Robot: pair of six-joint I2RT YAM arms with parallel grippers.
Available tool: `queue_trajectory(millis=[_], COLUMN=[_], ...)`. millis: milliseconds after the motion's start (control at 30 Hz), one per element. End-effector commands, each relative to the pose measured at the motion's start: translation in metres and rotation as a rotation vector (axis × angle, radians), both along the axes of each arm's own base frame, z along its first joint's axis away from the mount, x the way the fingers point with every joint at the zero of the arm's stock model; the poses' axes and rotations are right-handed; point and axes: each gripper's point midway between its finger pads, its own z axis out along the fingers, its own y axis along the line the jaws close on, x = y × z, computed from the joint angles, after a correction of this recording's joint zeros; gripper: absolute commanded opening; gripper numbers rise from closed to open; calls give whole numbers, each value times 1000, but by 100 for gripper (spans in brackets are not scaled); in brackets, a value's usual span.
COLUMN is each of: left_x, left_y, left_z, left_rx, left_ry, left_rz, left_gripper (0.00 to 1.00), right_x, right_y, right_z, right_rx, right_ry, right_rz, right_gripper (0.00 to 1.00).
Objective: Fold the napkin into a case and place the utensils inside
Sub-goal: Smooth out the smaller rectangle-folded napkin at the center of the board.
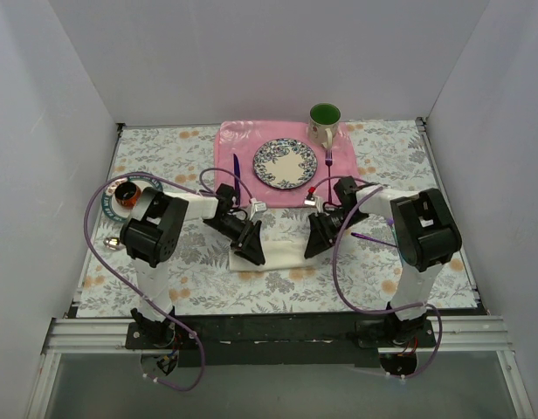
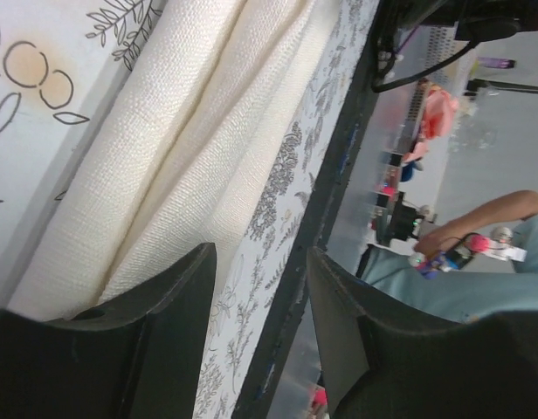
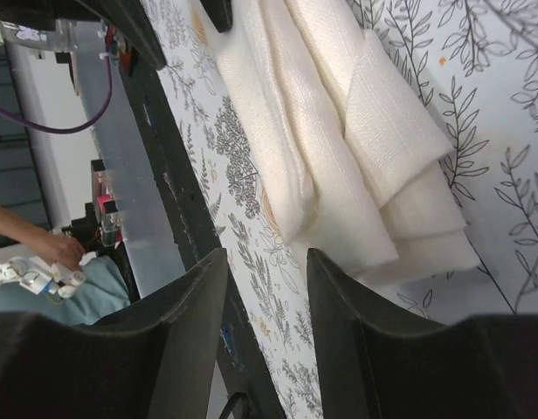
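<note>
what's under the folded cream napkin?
The folded cream-white cloth napkin lies on the floral-print table cover, which shows around it. Anything beneath or between its layers is hidden.

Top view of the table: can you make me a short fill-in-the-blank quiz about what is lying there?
1. The plate sits on a ___ placemat.
2. The mug is ___ inside.
3. The napkin lies ___ in layers between the left gripper and the right gripper.
4. Seen from above, the knife lies ___ of the plate.
Missing words: pink; green; folded; left.
</note>
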Motion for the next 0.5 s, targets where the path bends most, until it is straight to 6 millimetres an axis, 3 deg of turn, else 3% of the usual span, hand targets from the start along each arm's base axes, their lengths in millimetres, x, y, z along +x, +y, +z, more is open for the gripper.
queue_trajectory(millis=[0, 133, 367, 467], left_x=[18, 13, 23, 30], left_y=[-1, -12, -22, -29], left_z=[13, 27, 34, 42], left_rx=[41, 19, 14, 7], left_ry=[-238, -268, -283, -321], left_rz=[-56, -82, -47, -38], left_gripper=[47, 47, 48, 55], right_x=[29, 48, 67, 72], right_y=[3, 1, -15, -17], right_z=[55, 66, 38, 32], right_rx=[89, 59, -118, -135], right_ry=[-125, -197, -277, -292], right_rz=[-51, -100, -147, -144], right_gripper=[50, 49, 52, 54])
